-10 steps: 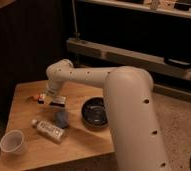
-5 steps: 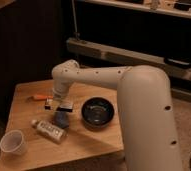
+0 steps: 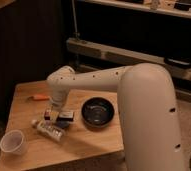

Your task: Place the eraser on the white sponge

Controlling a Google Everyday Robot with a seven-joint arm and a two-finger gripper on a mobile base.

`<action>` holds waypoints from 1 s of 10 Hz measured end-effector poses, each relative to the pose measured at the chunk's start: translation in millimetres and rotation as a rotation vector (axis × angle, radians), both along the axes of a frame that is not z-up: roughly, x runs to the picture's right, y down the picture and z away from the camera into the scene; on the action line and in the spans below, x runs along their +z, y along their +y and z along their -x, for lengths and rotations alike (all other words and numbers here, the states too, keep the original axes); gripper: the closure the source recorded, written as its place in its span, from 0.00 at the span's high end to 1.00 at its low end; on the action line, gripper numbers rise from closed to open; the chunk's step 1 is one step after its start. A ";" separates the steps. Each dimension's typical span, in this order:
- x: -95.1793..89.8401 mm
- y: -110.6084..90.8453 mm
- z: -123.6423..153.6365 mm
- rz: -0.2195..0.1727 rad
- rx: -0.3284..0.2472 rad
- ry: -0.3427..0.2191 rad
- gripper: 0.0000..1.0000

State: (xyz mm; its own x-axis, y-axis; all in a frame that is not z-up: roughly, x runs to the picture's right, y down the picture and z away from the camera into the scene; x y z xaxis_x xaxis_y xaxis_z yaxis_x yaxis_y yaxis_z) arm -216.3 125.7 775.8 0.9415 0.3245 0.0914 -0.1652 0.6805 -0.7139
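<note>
Site: a dim room with dark shelving and a metal rail behind. A wooden bench (image 3: 89,145) carries every item.

Pincer: my pincer (image 3: 55,109) hangs low over the middle of the bench, pointing down. It is closed, and I record a grip on the eraser.

Eraser: the eraser (image 3: 65,115) is held in the pincer, above the bench. Its long axis runs from the pincer toward the black bowl (image 3: 98,111), with the pale end nearest the pincer.

White sponge: the white sponge (image 3: 64,122) shows as a dark blue patch along the eraser's near edge. The eraser is still held in the air, not resting on it.

Other items: an orange stick (image 3: 38,97) lies beyond the pincer. A labelled bottle (image 3: 49,129) lies on its side on the pincer's near side, and a white cup (image 3: 14,142) stands farther out toward the bench corner.

Assessment: the coming move turns on the eraser being already in the pincer, and little sideways travel is called for. If the bar is seated, a vertical retreat would suit. The risk is dragging it off the sponge toward the bottle.
</note>
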 end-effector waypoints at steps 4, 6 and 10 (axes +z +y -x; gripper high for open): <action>6.8 11.4 6.0 0.012 -0.004 0.050 0.00; 13.7 13.4 6.2 0.017 0.005 0.072 0.00; 23.8 16.0 7.7 0.024 0.025 0.108 0.00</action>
